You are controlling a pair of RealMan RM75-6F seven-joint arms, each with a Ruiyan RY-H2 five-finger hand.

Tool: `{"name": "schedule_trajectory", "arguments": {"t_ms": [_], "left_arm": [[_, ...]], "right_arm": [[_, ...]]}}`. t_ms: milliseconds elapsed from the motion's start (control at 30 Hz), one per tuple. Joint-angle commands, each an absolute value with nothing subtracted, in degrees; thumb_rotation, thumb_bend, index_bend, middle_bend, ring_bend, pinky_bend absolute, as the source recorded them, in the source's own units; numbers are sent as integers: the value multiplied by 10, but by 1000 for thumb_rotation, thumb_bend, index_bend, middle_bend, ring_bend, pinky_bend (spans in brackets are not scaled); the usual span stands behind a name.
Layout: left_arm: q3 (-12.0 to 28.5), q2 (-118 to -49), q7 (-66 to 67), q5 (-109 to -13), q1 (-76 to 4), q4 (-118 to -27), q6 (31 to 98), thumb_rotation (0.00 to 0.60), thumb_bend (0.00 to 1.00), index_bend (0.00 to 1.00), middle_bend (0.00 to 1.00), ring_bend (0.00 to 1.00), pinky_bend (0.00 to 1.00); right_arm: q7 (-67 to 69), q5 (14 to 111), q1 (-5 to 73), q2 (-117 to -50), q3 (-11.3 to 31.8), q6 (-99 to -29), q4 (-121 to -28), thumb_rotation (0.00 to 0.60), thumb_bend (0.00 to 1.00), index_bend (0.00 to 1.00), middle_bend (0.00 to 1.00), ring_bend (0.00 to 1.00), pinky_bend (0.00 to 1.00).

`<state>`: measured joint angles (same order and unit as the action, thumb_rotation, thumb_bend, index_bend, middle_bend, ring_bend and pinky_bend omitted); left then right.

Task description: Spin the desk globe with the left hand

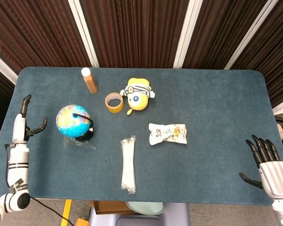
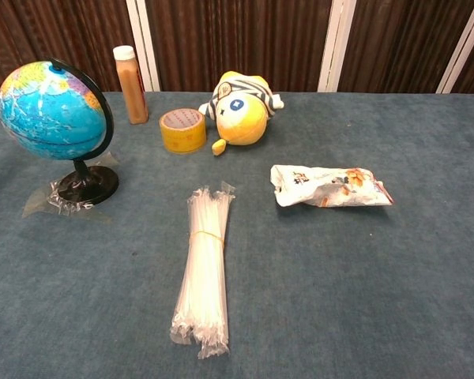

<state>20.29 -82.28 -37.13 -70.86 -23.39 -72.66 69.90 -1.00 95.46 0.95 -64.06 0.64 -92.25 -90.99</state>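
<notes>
The desk globe (image 1: pixel 73 120) stands on a black base at the table's left, blue with yellow and pink land, a black arc over it; the chest view shows the globe (image 2: pixel 51 110) at far left on crinkled clear plastic. My left hand (image 1: pixel 22 121) is held upright with fingers spread, well left of the globe and not touching it; it is out of the chest view. My right hand (image 1: pixel 269 165) is held open, holding nothing, above the table's near right corner.
Behind the globe stands a brown bottle (image 1: pixel 89 80). A roll of yellow tape (image 1: pixel 114 102) and a yellow plush toy (image 1: pixel 137 95) lie mid-table. A snack packet (image 1: pixel 167 133) and a bundle of clear straws (image 1: pixel 128 164) lie nearer the front edge.
</notes>
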Motion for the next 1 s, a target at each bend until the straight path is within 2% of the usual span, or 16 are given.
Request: {"name": "schedule_trajectory", "arguments": {"t_ms": [33, 200, 333, 600, 1000], "left_arm": [[171, -784, -410, -769, -199, -791, 742, 600, 398, 0, 0, 0, 0], [134, -765, -377, -818, -188, -829, 760, 600, 374, 0, 0, 0, 0], [120, -772, -316, -833, -196, -842, 758, 600, 351, 0, 0, 0, 0], [137, -831, -224, -807, -217, -830, 767, 600, 323, 0, 0, 0, 0], [149, -850, -210, -780, -245, -816, 734, 600, 327, 0, 0, 0, 0]], "right_arm": [[-10, 955, 10, -641, 6, -921, -909, 600, 171, 0, 0, 0, 0], [-8, 956, 11, -642, 4, -917, -910, 600, 171, 0, 0, 0, 0], [-7, 959, 13, -642, 3, -916, -910, 600, 171, 0, 0, 0, 0], [5, 956, 13, -635, -1, -909, -914, 600, 171, 0, 0, 0, 0], [6, 954, 12, -634, 0, -909, -916, 600, 171, 0, 0, 0, 0]]}}
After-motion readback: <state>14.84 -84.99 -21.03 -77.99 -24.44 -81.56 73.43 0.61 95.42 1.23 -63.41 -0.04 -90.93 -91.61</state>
